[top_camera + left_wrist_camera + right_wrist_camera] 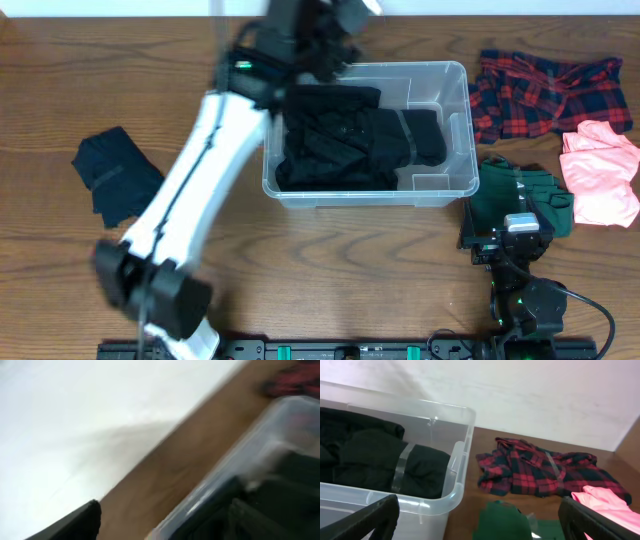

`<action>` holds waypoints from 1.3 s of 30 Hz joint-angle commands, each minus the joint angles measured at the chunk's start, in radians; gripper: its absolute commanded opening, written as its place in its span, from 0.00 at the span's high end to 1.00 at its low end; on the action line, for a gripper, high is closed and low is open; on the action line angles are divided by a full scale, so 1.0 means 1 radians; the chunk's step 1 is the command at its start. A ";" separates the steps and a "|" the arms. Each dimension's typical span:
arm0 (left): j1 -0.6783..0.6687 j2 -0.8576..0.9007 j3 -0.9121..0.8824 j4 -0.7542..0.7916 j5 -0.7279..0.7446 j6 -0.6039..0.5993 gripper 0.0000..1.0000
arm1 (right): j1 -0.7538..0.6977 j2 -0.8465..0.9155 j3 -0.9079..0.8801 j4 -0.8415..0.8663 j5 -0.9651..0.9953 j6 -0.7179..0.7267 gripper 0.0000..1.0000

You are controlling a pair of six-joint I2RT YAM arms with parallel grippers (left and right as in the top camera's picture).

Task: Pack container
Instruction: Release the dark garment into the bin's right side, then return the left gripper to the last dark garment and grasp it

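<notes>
The clear plastic container (pixel 455 80) stands mid-table with black clothes (pixel 350 140) filling most of it. My left gripper (pixel 320 45) is over the tub's far left corner and blurred by motion. In the left wrist view the left gripper (pixel 165 510) looks open, with the tub rim (pixel 260 445) and black cloth (pixel 290 490) at the right. My right gripper (pixel 512 215) hovers low over a green garment (pixel 500 190) to the right of the tub. In the right wrist view it (pixel 480 510) is open and empty, with the tub (pixel 455 460) on its left and the green garment (pixel 505 520) below.
A red plaid shirt (pixel 545 90) lies at the back right and shows in the right wrist view (pixel 540 470). A pink garment (pixel 600 170) lies at the right edge, also in the right wrist view (pixel 605 500). A navy garment (pixel 115 175) lies at the left.
</notes>
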 commanded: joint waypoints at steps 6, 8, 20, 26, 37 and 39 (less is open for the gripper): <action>0.236 -0.070 0.012 -0.274 -0.422 -0.352 0.07 | -0.009 -0.004 -0.002 -0.003 0.014 -0.015 0.01; 0.309 -0.068 0.012 -0.355 -0.422 -0.430 0.07 | -0.009 -0.004 -0.002 -0.003 0.014 -0.015 0.01; 0.645 -0.026 -0.094 -0.550 -0.414 -0.786 0.07 | -0.009 -0.004 -0.002 -0.003 0.014 -0.015 0.01; 0.657 0.032 -0.222 -0.506 -0.419 -0.833 0.07 | -0.009 -0.004 -0.002 -0.003 0.014 -0.015 0.01; 0.657 0.192 -0.448 -0.263 -0.418 -1.022 0.05 | -0.009 -0.004 -0.002 -0.003 0.014 -0.015 0.01; 0.657 0.223 -0.454 -0.217 -0.418 -1.022 0.05 | -0.009 -0.004 -0.002 -0.003 0.014 -0.015 0.01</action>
